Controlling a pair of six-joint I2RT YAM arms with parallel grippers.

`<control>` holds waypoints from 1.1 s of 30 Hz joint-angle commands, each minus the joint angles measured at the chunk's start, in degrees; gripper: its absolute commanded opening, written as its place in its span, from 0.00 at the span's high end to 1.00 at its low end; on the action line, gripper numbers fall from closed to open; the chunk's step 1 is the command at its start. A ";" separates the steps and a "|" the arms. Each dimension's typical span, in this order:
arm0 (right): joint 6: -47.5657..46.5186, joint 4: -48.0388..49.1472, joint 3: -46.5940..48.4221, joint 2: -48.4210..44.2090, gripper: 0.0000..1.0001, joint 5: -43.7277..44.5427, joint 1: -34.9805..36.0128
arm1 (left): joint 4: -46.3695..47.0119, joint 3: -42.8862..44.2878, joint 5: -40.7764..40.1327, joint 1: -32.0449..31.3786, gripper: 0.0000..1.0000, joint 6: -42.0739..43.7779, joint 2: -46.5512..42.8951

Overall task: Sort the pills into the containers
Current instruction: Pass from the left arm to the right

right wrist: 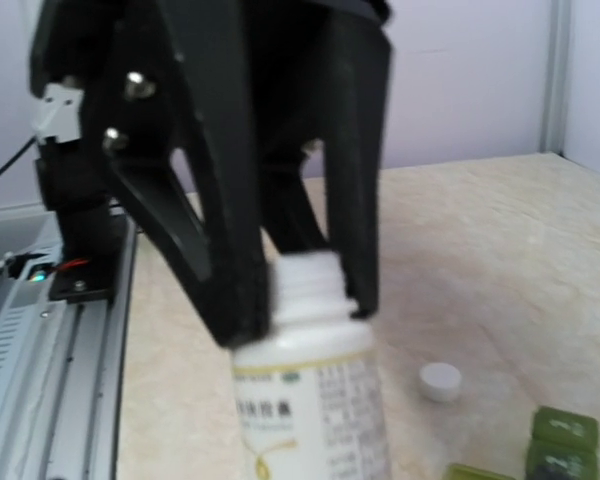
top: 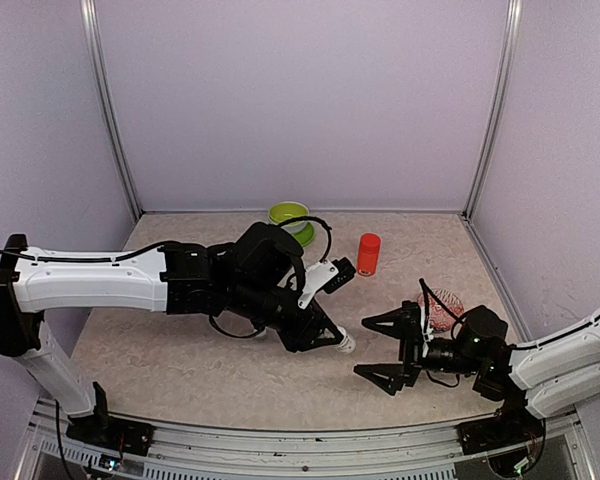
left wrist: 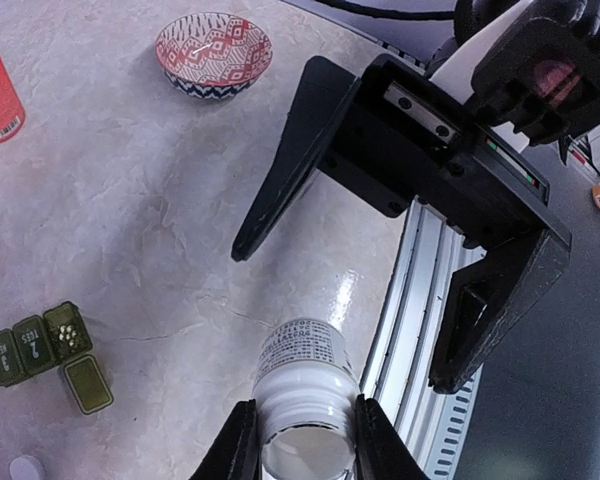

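Right gripper: jaws stood wide apart, empty, just beside the bottle.
Left gripper: was clamped on the neck of the white bottle, mouth uncapped. Cap lay on the table.
Containers: green strip, farther off, apart from the bottle. One end lid was open, with pills inside.
Step, as judged: handover to the right gripper. It called for the right gripper to close on the bottle, then the left to let go.
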 commanded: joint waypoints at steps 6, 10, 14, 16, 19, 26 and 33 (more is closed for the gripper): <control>-0.38 10.85 5.99 9.14 0.11 -8.73 -0.52 | 1.21 -0.40 3.60 -0.43 0.97 0.15 -0.64; 0.43 13.12 7.42 12.69 0.16 -9.00 -0.50 | 1.51 -0.32 4.15 -0.50 0.97 -0.12 -0.76; 1.52 19.27 6.70 15.01 0.20 -10.24 -0.51 | 1.69 -0.35 4.29 -0.50 0.97 -0.22 -1.19; 1.96 21.13 6.43 15.77 0.23 -10.41 -0.51 | 1.87 -0.49 4.50 -0.49 0.97 -0.31 -1.53; 2.47 23.31 6.10 16.84 0.25 -10.35 -0.55 | 2.08 -0.59 4.61 -0.49 0.97 -0.42 -1.97; 3.26 27.88 4.21 19.47 0.26 -8.42 -0.55 | 2.33 -0.89 4.41 -0.50 0.97 -0.57 -3.03; 4.38 30.39 3.79 20.78 0.28 -8.99 -0.55 | 2.37 -0.97 4.25 -0.48 0.97 -0.66 -3.41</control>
